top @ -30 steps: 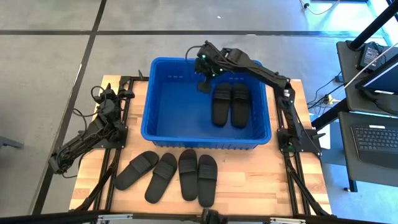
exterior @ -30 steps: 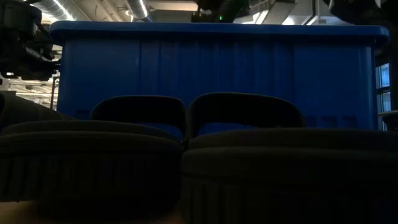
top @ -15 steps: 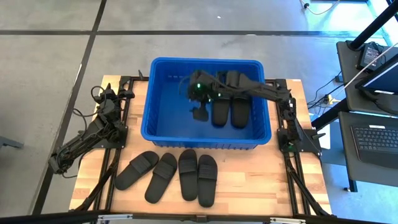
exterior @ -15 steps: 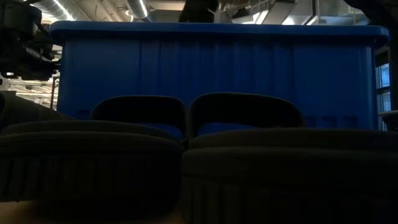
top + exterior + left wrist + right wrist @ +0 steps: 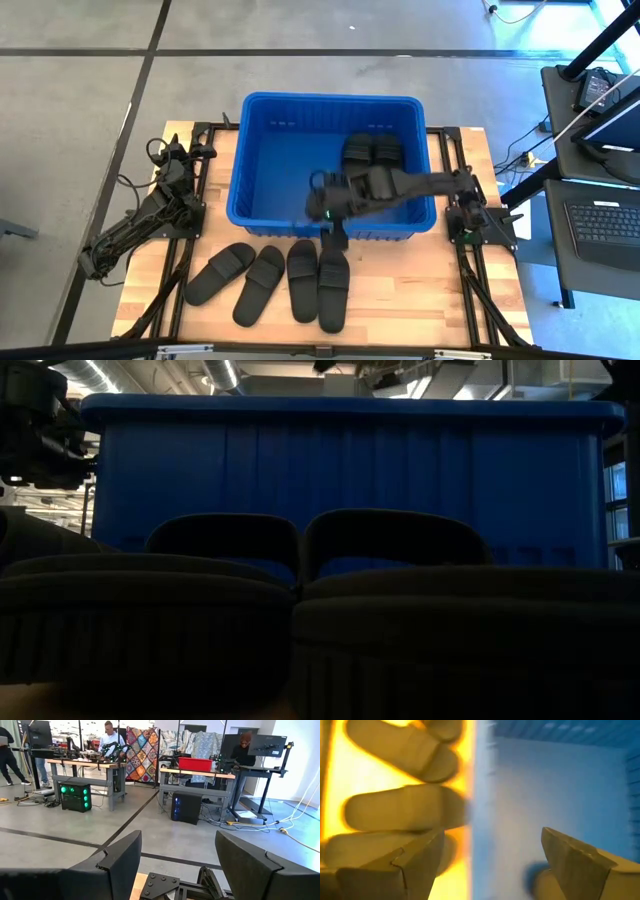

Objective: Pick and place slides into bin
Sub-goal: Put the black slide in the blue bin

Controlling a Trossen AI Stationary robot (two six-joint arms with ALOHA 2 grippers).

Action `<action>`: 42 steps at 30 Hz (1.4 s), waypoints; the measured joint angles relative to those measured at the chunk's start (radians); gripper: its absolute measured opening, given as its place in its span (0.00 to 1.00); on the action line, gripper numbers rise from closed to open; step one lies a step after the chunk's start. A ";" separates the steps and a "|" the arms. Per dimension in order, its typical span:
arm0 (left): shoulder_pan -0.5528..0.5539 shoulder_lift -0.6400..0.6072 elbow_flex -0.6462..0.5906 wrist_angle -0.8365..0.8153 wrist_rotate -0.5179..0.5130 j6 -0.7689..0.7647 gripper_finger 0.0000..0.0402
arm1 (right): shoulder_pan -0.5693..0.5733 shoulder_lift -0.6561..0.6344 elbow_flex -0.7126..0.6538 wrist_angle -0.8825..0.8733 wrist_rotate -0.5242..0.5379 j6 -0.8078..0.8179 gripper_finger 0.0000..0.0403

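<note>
high view shows the right gripper [image 5: 335, 235] now over the bin's [image 5: 262, 214] near wall, at the edge of the row of slides on the desk [image 5: 400, 285], where a second ago it hung over the far side of the bin and half a second ago was mid-bin. its fingers stand wide and carry nothing, as the right wrist view confirms: two spread fingers [image 5: 410, 862] with the blue rim between them and slides beyond. two slides [image 5: 372, 152] lie side by side inside the bin against its far right part; a second ago they showed further down in the bin, but they have not shifted; the arm now hides their near part. four slides [image 5: 270, 283] remain on the desk in front of the bin, in two pairs, none touched yet. judged from this, one pair is delivered and the arm is crossing back for the next slide, likely the one nearest the gripper [image 5: 333, 288]. the left gripper [image 5: 172, 170] waits folded at the left desk edge, its fingers [image 5: 120, 855] wide and empty in the left wrist view. low view gives only two slide straps [image 5: 390, 540] close up with the bin's wall behind.
</note>
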 joint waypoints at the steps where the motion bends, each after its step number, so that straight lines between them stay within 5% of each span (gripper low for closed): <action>1: 0.000 0.000 0.000 0.000 0.000 0.000 0.62 | 0.026 0.000 0.000 -0.006 -0.001 0.031 0.82; 6: 0.000 0.000 0.000 0.000 0.000 0.000 0.62 | 0.159 0.000 0.000 -0.006 0.047 0.176 0.82; 17: 0.000 0.000 0.000 0.000 0.000 0.112 0.62 | 0.388 0.028 0.000 -0.001 0.351 0.414 0.82; 42: 0.000 0.000 0.000 0.000 0.000 0.111 0.62 | 0.427 0.366 -0.001 -0.018 0.361 0.440 0.82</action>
